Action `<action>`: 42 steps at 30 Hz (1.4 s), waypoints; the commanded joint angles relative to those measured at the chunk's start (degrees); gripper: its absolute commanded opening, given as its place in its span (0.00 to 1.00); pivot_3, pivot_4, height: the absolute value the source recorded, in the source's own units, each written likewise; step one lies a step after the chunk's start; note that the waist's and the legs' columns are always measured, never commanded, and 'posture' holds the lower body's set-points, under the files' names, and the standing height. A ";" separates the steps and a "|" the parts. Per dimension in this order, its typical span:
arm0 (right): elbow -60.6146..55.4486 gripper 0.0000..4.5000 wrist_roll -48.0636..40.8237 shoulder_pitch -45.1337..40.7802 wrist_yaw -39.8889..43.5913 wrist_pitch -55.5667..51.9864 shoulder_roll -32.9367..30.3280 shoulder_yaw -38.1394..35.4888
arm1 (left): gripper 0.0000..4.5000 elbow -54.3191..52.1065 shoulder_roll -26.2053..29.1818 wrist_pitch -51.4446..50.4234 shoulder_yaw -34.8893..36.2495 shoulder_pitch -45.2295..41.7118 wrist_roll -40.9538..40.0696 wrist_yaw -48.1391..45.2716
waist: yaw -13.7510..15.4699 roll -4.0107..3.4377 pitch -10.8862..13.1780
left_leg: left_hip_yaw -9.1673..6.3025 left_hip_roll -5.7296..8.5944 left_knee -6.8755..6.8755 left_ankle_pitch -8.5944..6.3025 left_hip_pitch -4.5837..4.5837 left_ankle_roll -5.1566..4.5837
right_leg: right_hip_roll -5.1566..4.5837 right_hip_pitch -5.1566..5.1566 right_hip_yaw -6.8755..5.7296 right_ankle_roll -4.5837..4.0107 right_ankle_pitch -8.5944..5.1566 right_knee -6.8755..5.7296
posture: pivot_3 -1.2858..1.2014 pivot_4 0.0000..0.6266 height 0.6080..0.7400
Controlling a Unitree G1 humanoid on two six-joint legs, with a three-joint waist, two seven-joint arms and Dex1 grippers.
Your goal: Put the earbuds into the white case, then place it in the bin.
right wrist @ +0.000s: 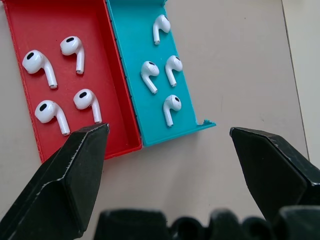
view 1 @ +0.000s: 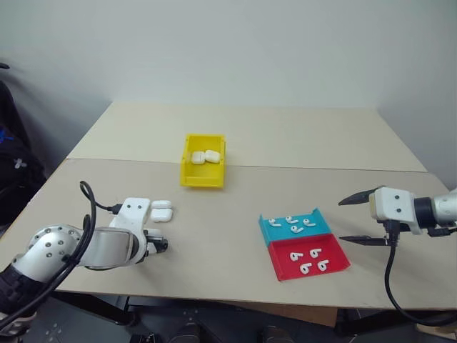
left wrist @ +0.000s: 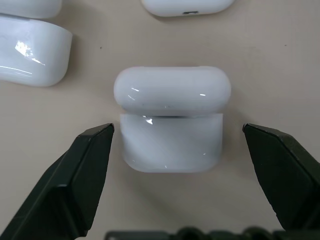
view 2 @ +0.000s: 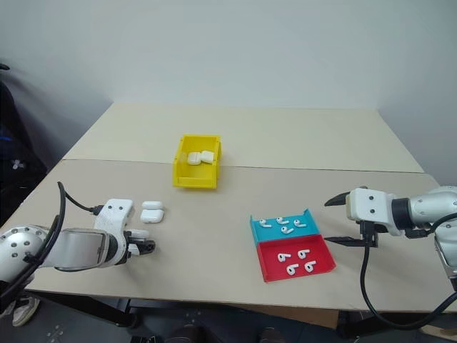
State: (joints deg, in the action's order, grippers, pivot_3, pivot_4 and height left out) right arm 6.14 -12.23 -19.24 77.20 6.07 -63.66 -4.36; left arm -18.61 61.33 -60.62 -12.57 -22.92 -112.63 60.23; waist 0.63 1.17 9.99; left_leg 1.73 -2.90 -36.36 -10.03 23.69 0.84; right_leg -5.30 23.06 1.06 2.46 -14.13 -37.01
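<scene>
The white case (left wrist: 171, 119) I am after lies on the desk (view 1: 235, 214) right between the fingers of my left gripper (left wrist: 177, 135), with its lid closed. My left gripper is spread wide with a finger on each side of the case and a gap on both sides, so nothing is gripped. More identical cases (view 1: 161, 211) lie just beside it on the desk.

The earbuds (right wrist: 162, 75) are all in their trays: four in the blue tray (right wrist: 131, 60) and four in the red tray (right wrist: 30, 20), the two trays touching side by side. My right gripper (right wrist: 167, 140) hangs to the right of those trays, also fully open and empty.

The yellow bin (view 1: 203, 161) stands further back near the middle of the desk, well apart from both grippers, and already holds two white cases (view 1: 205, 156). I judge those to be finished rounds.

For this round I reckon nothing is done yet: the case is not picked up, its lid is shut, no earbud is lifted. What is left is to close on the case, open it, seat a pair of earbuds, shut it, and carry it to the bin.
</scene>
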 commanded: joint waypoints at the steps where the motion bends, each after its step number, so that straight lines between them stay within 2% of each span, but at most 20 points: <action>1: -0.80 1.00 0.12 -0.04 -0.50 0.78 -0.95 -1.59 | 1.00 -0.12 0.62 -0.80 0.27 -0.95 -0.37 0.29 | 0.00 0.00 0.00 | 0.00 0.00 0.00 0.00 0.00 0.00 | 0.00 0.00 0.00 0.00 0.00 0.00 | 0.52 0.24 1.00; 4: -0.95 1.00 0.31 -0.03 -0.83 0.81 -0.74 -1.47 | 1.00 -0.44 1.08 -1.31 0.11 -0.88 -0.37 0.13 | 0.01 0.00 0.00 | 0.00 0.00 0.00 0.00 0.00 0.00 | 0.00 0.00 0.00 0.00 0.00 0.00 | 0.52 0.24 1.00; 7: -0.76 1.00 0.59 0.11 -1.08 1.14 -0.66 -1.39 | 0.86 -0.50 1.25 -1.66 -0.24 -0.81 -0.37 -0.11 | 0.00 0.00 0.00 | 0.00 0.00 0.00 0.00 0.00 0.00 | 0.00 0.00 0.00 0.00 0.00 0.00 | 0.52 0.24 1.00; 10: -0.59 1.00 0.82 0.05 -1.33 1.22 -0.62 -1.26 | 0.65 -0.06 0.96 -1.78 -0.23 -0.80 -0.37 -0.16 | 0.00 0.00 0.00 | 0.00 0.00 0.00 0.01 0.00 0.01 | 0.00 0.00 0.00 0.00 0.00 0.00 | 0.52 0.24 1.00; 11: -0.63 1.00 0.87 0.09 -1.41 1.24 -0.61 -1.27 | 0.61 0.00 0.84 -1.67 -0.10 -0.61 -0.37 -0.06 | 0.00 0.00 0.00 | 0.00 0.00 0.00 0.01 0.00 0.01 | 0.00 0.00 0.00 0.00 0.00 0.00 | 0.52 0.24 1.00; 17: -0.80 1.00 0.96 0.18 -1.85 1.31 -0.42 -1.40 | 0.61 0.02 1.78 -1.72 -0.64 -2.99 -0.37 1.71 | 0.01 0.01 0.00 | 0.00 0.00 0.00 0.01 0.00 0.01 | 0.00 0.00 0.00 0.01 0.00 0.01 | 0.52 0.24 1.00; 20: -0.77 1.00 0.93 0.03 -2.09 1.31 -0.53 -1.56 | 0.61 -2.12 4.47 -2.42 -0.51 -6.26 -0.37 1.52 | 0.02 0.04 0.02 | -0.01 0.00 0.00 0.01 0.02 0.02 | 0.01 0.01 -0.01 0.00 0.00 0.00 | 0.52 0.24 1.00; 26: 0.12 1.00 1.00 -1.82 -2.38 1.59 -1.03 -1.70 | 0.61 -9.45 14.30 -5.62 4.39 -9.97 0.33 -12.00 | -0.12 0.05 0.03 | 0.00 0.02 0.06 0.01 0.07 0.04 | 0.00 0.04 -0.02 0.04 0.01 0.12 | 0.52 0.24 1.00; 30: 0.46 1.00 1.11 -3.23 -2.68 1.66 -0.72 -1.46 | 0.61 -17.38 14.46 -3.88 13.50 -6.48 12.79 -31.42 | 0.00 0.05 0.04 | 0.00 0.02 0.09 0.03 0.07 0.06 | 0.00 0.04 -0.07 0.05 0.00 0.15 | 0.52 0.24 1.00; 31: 0.26 1.00 1.00 -3.53 -2.77 1.48 -0.66 -1.50 | 0.61 -21.46 13.08 1.22 16.21 -2.65 22.40 -38.29 | -0.10 0.02 0.03 | 0.00 0.03 0.09 0.03 0.07 0.07 | -0.01 0.03 -0.07 0.07 -0.01 0.18 | 0.52 0.24 1.00; 34: -0.34 1.00 0.88 -4.12 -2.70 1.68 -0.91 -1.71 | 0.61 -26.28 9.23 13.65 19.20 5.92 42.63 -53.96 | -0.10 0.00 0.01 | 0.05 0.02 0.16 0.06 0.05 0.13 | 0.00 0.02 -0.08 0.04 0.01 0.27 | 0.52 0.24 1.00; 36: -1.29 1.00 0.46 -4.19 -2.07 1.72 -1.31 -1.86 | 0.61 -25.61 5.29 24.24 18.49 10.29 54.57 -63.48 | 0.00 0.00 0.01 | 0.04 0.02 0.20 0.12 0.07 0.23 | 0.00 0.06 -0.10 0.03 0.01 0.24 | 0.52 0.24 1.00; 38: -2.54 1.00 0.05 -4.31 -1.51 1.63 -1.81 -2.12 | 0.61 -22.91 -0.94 34.68 17.57 13.81 62.67 -72.33 | 0.01 0.00 0.01 | 0.04 0.02 0.24 0.16 0.07 0.28 | -0.01 0.07 -0.10 -0.02 0.03 0.27 | 0.52 0.24 1.00; 42: -5.67 1.00 -0.81 -4.30 -0.78 0.99 -2.53 -2.55 | 0.61 -14.50 -13.84 50.83 15.53 17.67 71.32 -86.12 | -0.01 -0.05 -0.02 | 0.04 0.00 0.21 0.15 0.10 0.26 | -0.02 0.05 -0.08 -0.05 0.05 0.33 | 0.52 0.24 1.00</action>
State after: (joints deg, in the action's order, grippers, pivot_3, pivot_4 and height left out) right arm 2.99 -11.62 -22.44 76.10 7.01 -64.81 -4.33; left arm -35.05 49.13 -16.33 3.11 -5.57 -44.62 -21.15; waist 0.62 1.13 9.97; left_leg 1.78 -2.90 -36.18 -9.90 23.79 1.06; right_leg -5.32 23.09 0.99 2.43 -14.07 -36.70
